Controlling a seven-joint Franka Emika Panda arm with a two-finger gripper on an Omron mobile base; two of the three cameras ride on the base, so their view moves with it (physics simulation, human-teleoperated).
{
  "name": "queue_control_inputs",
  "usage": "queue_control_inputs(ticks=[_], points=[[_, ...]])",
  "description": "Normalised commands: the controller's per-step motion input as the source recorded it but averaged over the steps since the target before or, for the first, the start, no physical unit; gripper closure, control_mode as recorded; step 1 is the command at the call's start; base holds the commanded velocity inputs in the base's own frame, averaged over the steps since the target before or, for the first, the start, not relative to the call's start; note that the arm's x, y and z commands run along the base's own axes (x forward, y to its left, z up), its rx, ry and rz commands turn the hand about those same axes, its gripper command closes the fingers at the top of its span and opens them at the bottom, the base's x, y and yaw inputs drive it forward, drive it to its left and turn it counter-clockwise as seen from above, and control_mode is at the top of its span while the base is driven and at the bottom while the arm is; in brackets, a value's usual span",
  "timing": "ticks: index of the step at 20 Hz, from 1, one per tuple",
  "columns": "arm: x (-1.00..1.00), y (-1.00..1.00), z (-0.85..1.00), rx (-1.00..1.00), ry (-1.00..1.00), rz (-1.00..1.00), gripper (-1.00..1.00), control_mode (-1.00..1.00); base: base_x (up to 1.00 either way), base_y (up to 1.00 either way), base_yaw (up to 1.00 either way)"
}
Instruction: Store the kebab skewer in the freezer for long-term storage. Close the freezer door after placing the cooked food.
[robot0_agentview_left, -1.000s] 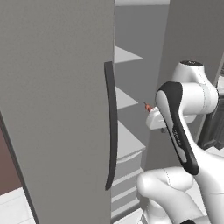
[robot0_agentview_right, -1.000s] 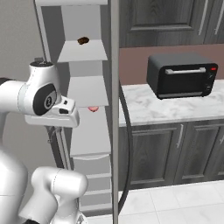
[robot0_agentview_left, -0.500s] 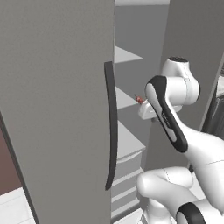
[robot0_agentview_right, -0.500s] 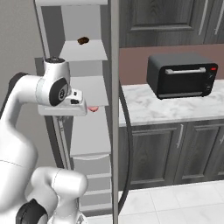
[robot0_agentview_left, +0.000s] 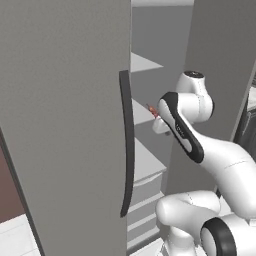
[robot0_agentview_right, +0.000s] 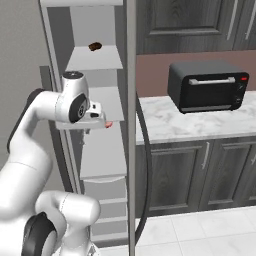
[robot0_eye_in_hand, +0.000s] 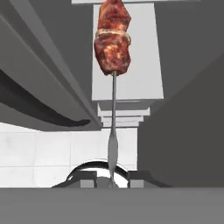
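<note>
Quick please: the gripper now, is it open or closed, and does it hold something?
Gripper: closed on the kebab skewer, gripping the bare metal end, meat chunks pointing away.

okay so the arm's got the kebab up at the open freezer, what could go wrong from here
1. The gripper pinches only the thin bare end of the kebab skewer, with the heavy meat far out; it could swivel or slip.
2. The meat end sits close to a shelf edge and might catch there.
3. The freezer door stands open beside the arm, leaving little swing room.
</note>
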Motion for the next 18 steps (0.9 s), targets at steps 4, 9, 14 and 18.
queue_control_inputs(ticks=[4, 9, 14, 18], points=[[0.61, 0.0, -0.04, 0.0, -0.09, 0.0, 1.0, -1.0, 0.0, 0.0, 0.0], [0.62, 0.0, 0.0, 0.0, -0.05, 0.0, 1.0, -1.0, 0.0, 0.0, 0.0], [0.67, 0.0, -0.02, 0.0, 0.0, 0.0, 1.0, -1.0, 0.0, 0.0, 0.0], [0.57, 0.0, -0.21, 0.0, -0.01, 0.0, 1.0, -1.0, 0.0, 0.0, 0.0]])
